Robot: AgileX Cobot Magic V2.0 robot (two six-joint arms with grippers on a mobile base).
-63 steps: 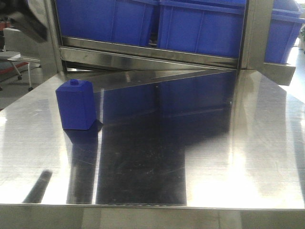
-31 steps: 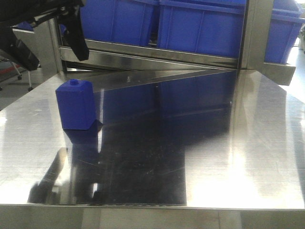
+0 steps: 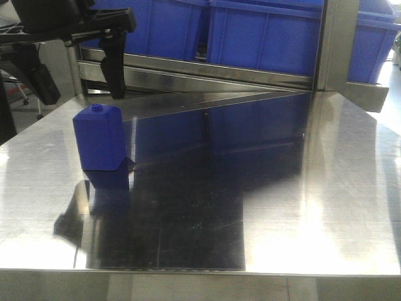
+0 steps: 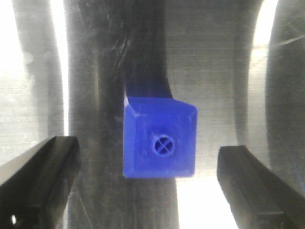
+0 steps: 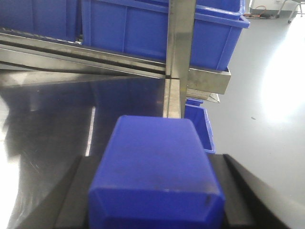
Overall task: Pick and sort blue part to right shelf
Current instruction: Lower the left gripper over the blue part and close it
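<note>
One blue part (image 3: 100,139) stands upright on the tabletop (image 3: 263,200) at left of frame, directly beneath the wide-spread left claw (image 3: 83,94); the right claw (image 5: 155,202) clamps another blue block (image 5: 152,162).

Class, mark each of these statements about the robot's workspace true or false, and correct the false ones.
1. The blue part stands upright on the steel table. True.
2. The left gripper is shut on the blue part. False: it is open above it, with a finger on either side and not touching.
3. The right gripper grips a blue block. True.
4. The bins on the right shelf are red. False: they are blue.
</note>
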